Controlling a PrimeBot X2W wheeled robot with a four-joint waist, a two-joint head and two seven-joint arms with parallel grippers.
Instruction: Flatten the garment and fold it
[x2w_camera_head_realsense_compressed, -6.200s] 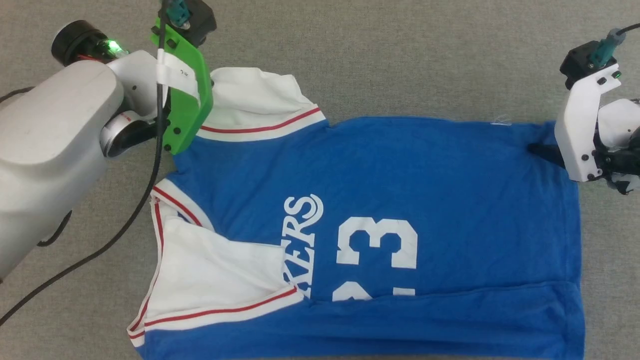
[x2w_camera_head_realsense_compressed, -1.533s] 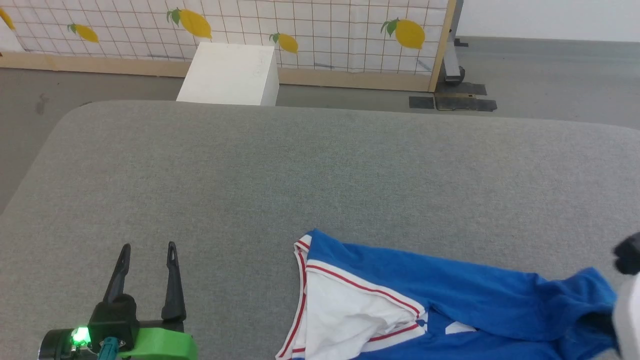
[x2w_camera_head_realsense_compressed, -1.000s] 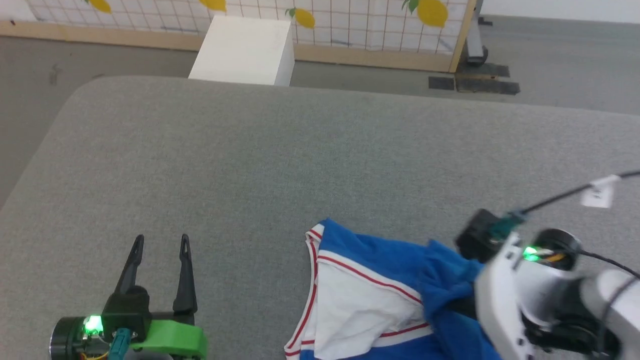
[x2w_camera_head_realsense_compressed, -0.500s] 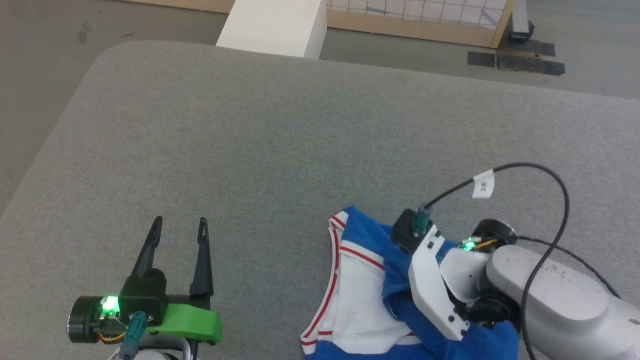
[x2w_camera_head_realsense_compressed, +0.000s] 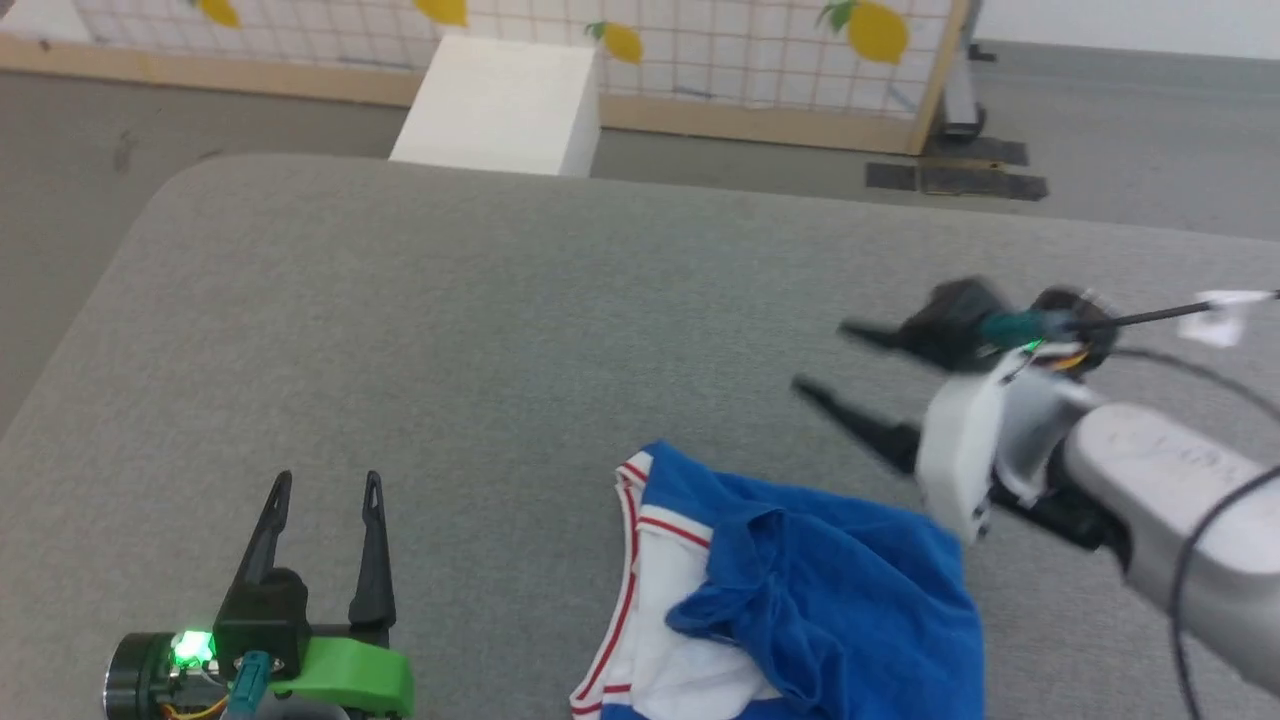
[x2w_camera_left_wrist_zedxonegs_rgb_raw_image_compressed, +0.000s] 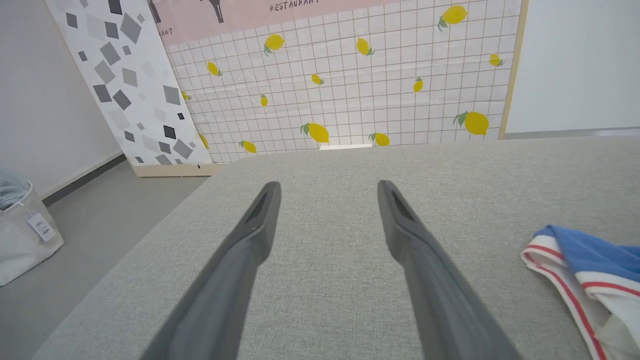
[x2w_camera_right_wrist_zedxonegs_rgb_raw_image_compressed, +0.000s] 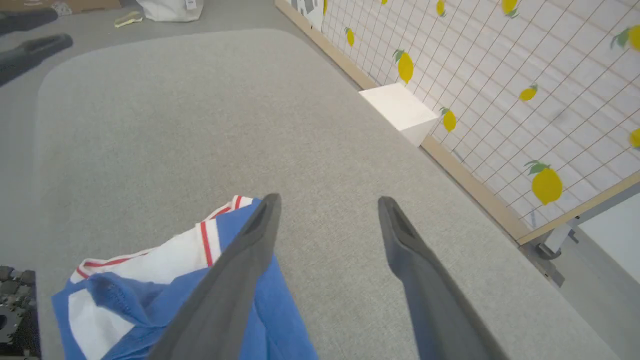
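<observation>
We log the garment (x2w_camera_head_realsense_compressed: 850, 600) toward the near edge of the grey padded surface (x2w_camera_head_realsense_compressed: 500, 330), a bit right of the middle in the head view, with its lower part cut off by the frame. It's bunched, not flat: the blue body is heaped and creased over a white sleeve (x2w_camera_head_realsense_compressed: 650, 640). The sleeve's red-and-white trim curves out on the left side. The left wrist view catches that trimmed corner of the garment (x2w_camera_left_wrist_zedxonegs_rgb_raw_image_compressed: 590, 255) at far right, lying on the surface. In the right wrist view the garment (x2w_camera_right_wrist_zedxonegs_rgb_raw_image_compressed: 150, 280) sits low left, partly behind one finger.

The right gripper (x2w_camera_head_realsense_compressed: 820, 357) is over bare surface just beyond the garment's far right side, fingers pointing left across the head view and motion-blurred. We mark it spread wide and empty: the right wrist view shows the right gripper (x2w_camera_right_wrist_zedxonegs_rgb_raw_image_compressed: 328, 201) with only grey surface in the gap.

The left gripper (x2w_camera_head_realsense_compressed: 327, 480) is near the near-left corner, well apart from the garment, fingers pointing toward the far edge. The left gripper (x2w_camera_left_wrist_zedxonegs_rgb_raw_image_compressed: 328, 185) is wide apart too and holds nothing.

A white box (x2w_camera_head_realsense_compressed: 500, 105) stands on the floor past the far edge, in front of a lemon-print panel (x2w_camera_head_realsense_compressed: 700, 50)
</observation>
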